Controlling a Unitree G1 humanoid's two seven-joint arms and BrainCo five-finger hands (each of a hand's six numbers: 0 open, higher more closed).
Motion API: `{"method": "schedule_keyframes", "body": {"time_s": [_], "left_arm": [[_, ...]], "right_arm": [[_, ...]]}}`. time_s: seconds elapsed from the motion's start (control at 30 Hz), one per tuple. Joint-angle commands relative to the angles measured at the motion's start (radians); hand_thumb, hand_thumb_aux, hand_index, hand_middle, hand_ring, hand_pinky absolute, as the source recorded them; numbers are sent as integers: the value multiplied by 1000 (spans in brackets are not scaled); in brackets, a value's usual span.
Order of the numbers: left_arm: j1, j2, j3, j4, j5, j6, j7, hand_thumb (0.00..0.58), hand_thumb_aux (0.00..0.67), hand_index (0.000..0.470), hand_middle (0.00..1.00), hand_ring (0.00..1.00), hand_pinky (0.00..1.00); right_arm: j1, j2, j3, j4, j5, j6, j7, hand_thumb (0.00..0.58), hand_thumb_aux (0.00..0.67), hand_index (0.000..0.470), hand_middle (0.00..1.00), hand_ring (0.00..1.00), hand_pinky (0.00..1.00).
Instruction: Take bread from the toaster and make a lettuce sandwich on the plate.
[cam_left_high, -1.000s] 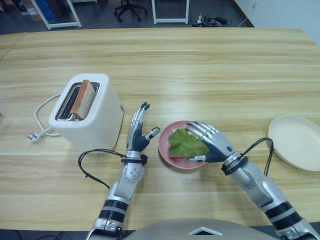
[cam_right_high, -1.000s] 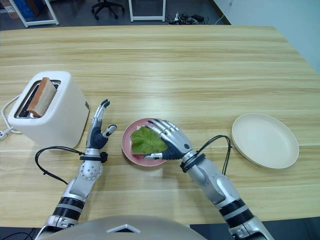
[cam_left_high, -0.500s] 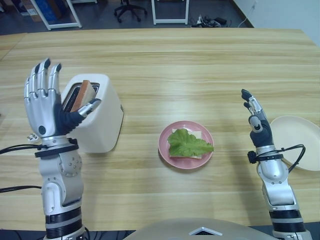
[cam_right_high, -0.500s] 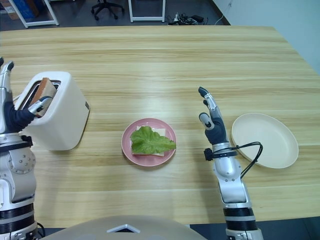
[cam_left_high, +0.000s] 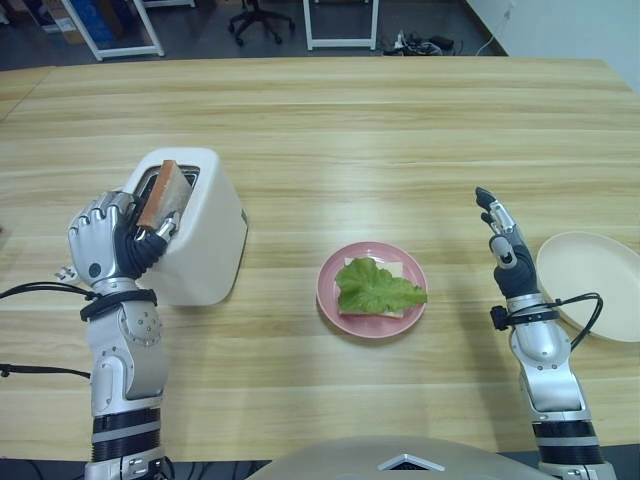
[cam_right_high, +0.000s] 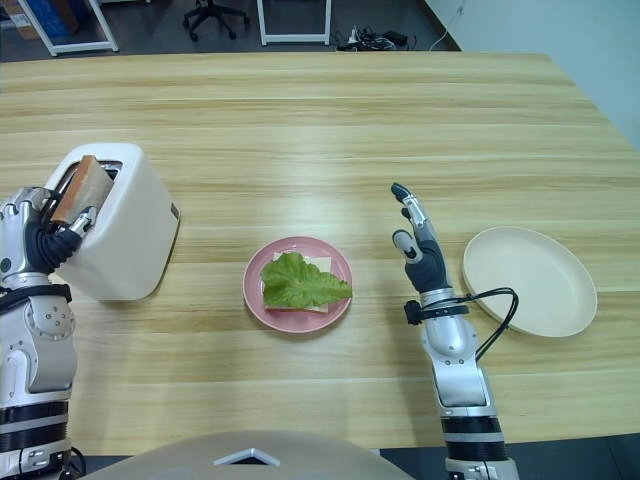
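Observation:
A white toaster stands at the left of the table with a brown bread slice sticking up out of its slot. My left hand is at the toaster's left side, fingers and thumb curled around the lower part of that slice. In the middle sits a pink plate holding a bread slice with a green lettuce leaf on top. My right hand is held upright to the right of the plate, fingers straight and empty.
A cream plate lies at the right edge of the table, close beside my right hand. Black cables loop from both wrists. Bare wooden table stretches behind the toaster and the plates.
My left hand has moved from a raised, spread pose and curled onto the bread slice in the toaster. The right hand has risen and moved right, away from the plate.

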Motion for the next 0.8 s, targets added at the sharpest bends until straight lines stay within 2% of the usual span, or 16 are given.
{"method": "schedule_keyframes", "body": {"time_s": [0.03,0.2,0.3,0.37,0.43,0.53,0.8], "left_arm": [[-4,19,-16,-44,82,-42,166,580,670,470,1000,1000,1000],[-8,12,-7,-145,196,-99,432,580,670,470,1000,1000,1000],[-8,14,45,-231,189,-155,562,580,670,470,1000,1000,1000],[-6,19,74,-285,143,-210,591,580,670,470,1000,1000,1000],[-5,13,66,-320,23,-297,558,580,670,470,1000,1000,1000],[-9,3,-19,-320,-175,-401,417,580,670,470,1000,1000,1000],[-84,-98,-340,-62,-466,-551,66,580,670,470,1000,1000,1000]], "right_arm": [[0,7,-7,24,-18,-1,5,0,0,0,0,0,0],[-6,9,-4,45,-42,-5,0,0,0,0,0,0,0],[-5,11,-5,53,-47,-7,-1,0,0,0,0,0,0],[-6,14,-6,56,-48,-8,-3,0,0,0,0,0,0],[-9,18,-7,60,-48,-8,-4,0,0,0,0,0,0],[-13,23,-12,65,-39,-9,-3,0,0,0,0,0,0],[-29,36,-40,89,-11,-6,4,0,0,0,0,0,0]]}}
